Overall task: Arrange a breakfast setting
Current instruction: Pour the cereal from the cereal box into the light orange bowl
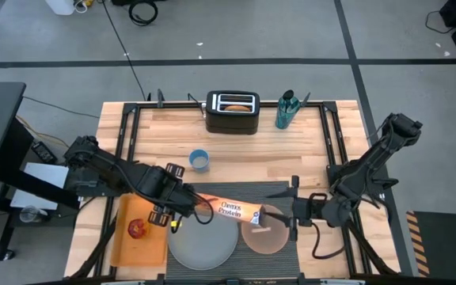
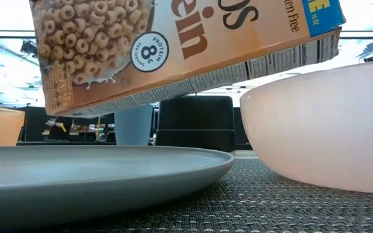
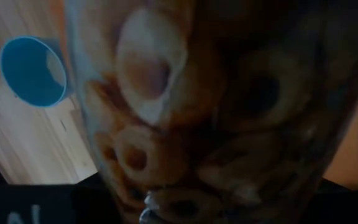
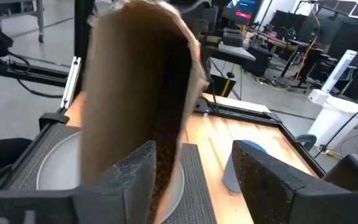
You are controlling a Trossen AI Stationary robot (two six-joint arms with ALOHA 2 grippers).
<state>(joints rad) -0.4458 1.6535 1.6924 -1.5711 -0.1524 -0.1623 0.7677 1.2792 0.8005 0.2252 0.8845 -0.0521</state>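
The placemat (image 1: 279, 192) already carries the grey plate (image 1: 203, 244) and pink bowl (image 1: 266, 236). The cereal box (image 1: 232, 209) is tilted above them, its open end over the bowl, with the left gripper (image 1: 187, 207) fingers clamped on its base and the right gripper (image 1: 285, 214) at its open end; whether those fingers grip cannot be told. Still unplaced: the apple (image 1: 138, 229), left of the placemat.

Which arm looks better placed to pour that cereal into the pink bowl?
Probably the left: its hand grips the orange cereal box, tilted toward the pink bowl. The right hand only meets the box's open end.

The wooden worktop (image 1: 165, 131) carries a toaster (image 1: 232, 112) (rear edge), blue cup (image 1: 199, 160), placemat (image 1: 253, 191) and orange board (image 1: 139, 252) near the front edge.
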